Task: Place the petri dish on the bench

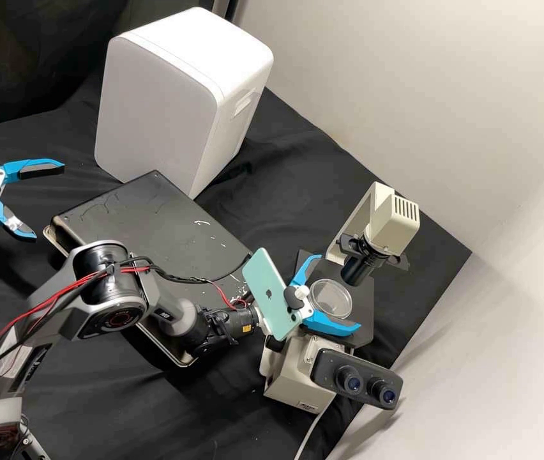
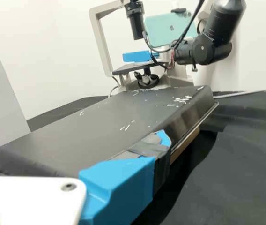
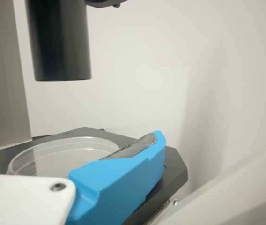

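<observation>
The right gripper (image 1: 337, 292) stands wide open around the petri dish (image 1: 331, 298), with one bright blue finger on either side of it. The nearer finger (image 3: 123, 173) lies right along the dish's rim, though it cannot be told whether it presses on the plastic. The farther finger stands a little off the rim. The dish is a shallow round of clear plastic with a low wall. It lies flat on the matte black stage (image 1: 364, 305) of a beige microscope (image 1: 297, 377), under a smooth black cylinder (image 3: 60, 40) that hangs from the microscope's arm. So it rests on the stage, not on the bench (image 1: 297, 179), which is draped in wrinkled black cloth. A mint-green phone (image 1: 273, 295) with rounded corners sits at that arm's wrist. The left gripper (image 1: 47, 200) hangs well apart from the microscope, its jaws spread wide and empty. It is beside a flat black slab (image 1: 157, 223) with rounded corners and a dull surface scuffed with white scratches. Behind the slab stands a smooth white box (image 1: 182, 96) with softly rounded edges.
</observation>
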Controlling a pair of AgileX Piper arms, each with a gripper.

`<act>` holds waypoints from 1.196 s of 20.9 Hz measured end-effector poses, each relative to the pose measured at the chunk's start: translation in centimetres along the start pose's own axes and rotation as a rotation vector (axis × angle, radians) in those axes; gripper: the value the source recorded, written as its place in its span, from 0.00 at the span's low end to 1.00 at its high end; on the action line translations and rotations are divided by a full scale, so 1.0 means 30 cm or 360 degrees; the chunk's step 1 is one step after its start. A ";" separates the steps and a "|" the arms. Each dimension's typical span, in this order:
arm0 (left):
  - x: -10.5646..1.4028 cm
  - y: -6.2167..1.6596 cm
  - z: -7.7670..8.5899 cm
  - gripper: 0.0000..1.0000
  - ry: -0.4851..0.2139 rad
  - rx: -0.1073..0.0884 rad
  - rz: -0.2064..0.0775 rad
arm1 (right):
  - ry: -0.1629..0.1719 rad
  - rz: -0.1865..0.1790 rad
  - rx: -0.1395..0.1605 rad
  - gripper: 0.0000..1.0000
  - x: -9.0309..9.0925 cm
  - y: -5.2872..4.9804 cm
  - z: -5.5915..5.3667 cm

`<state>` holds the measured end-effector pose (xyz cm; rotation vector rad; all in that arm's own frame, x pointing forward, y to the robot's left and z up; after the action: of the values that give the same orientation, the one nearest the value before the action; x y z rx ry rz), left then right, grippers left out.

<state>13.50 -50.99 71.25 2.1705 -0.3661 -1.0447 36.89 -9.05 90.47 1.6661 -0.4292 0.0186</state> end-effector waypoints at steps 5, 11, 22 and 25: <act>0.001 -0.002 -0.001 1.00 0.0006 -0.0004 -0.0006 | 0.0002 0.0015 -0.0016 1.00 0.012 -0.002 0.006; 0.001 -0.002 -0.006 1.00 0.0029 -0.0013 -0.0003 | 0.0004 0.0017 -0.0016 0.00 0.012 -0.002 0.006; 0.001 -0.002 -0.006 1.00 0.0029 -0.0013 -0.0003 | 0.0024 0.0032 0.0007 0.00 0.014 -0.006 0.011; 0.001 -0.002 -0.006 1.00 0.0029 -0.0013 -0.0003 | 0.0024 0.0032 0.0014 0.00 0.014 -0.006 0.011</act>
<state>13.65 -50.88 71.27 2.1723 -0.3508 -1.0254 37.25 -9.45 90.36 1.6696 -0.4350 0.0482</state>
